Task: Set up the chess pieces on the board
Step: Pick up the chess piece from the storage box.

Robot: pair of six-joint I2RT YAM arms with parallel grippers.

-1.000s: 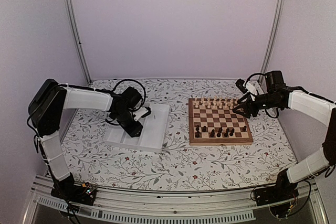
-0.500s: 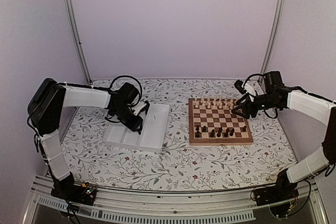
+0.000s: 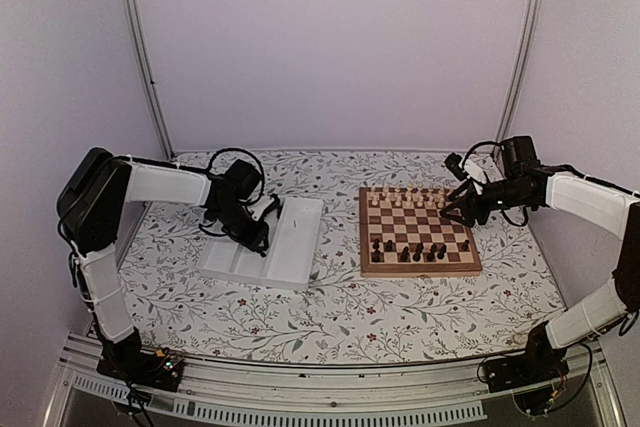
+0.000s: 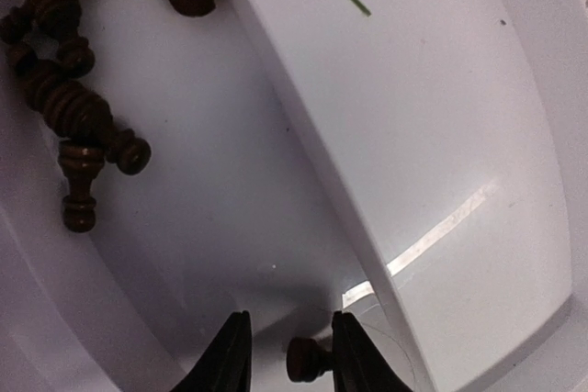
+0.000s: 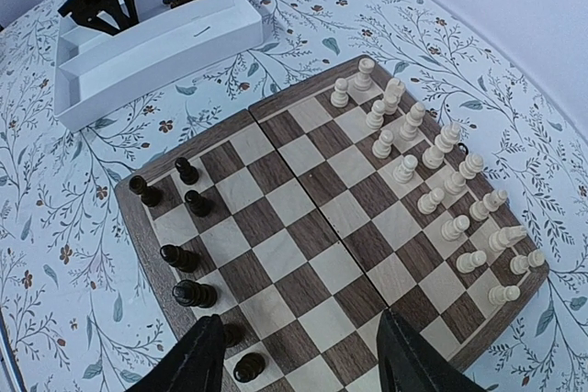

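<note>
We find the left gripper [image 4: 288, 348] down in the white tray [image 4: 432, 135], jaws narrow about a dark piece [image 4: 308, 361] — we cannot tell whether it is clamped. The loose dark pieces [image 4: 69, 107] lie heaped at the compartment's far end. The right gripper [image 5: 299, 360] hangs over the board [image 5: 308, 227], jaws wide, holding nothing — standing dark pieces [image 5: 195, 202] on one side, pale pieces [image 5: 413, 158] ranked opposite.
</note>
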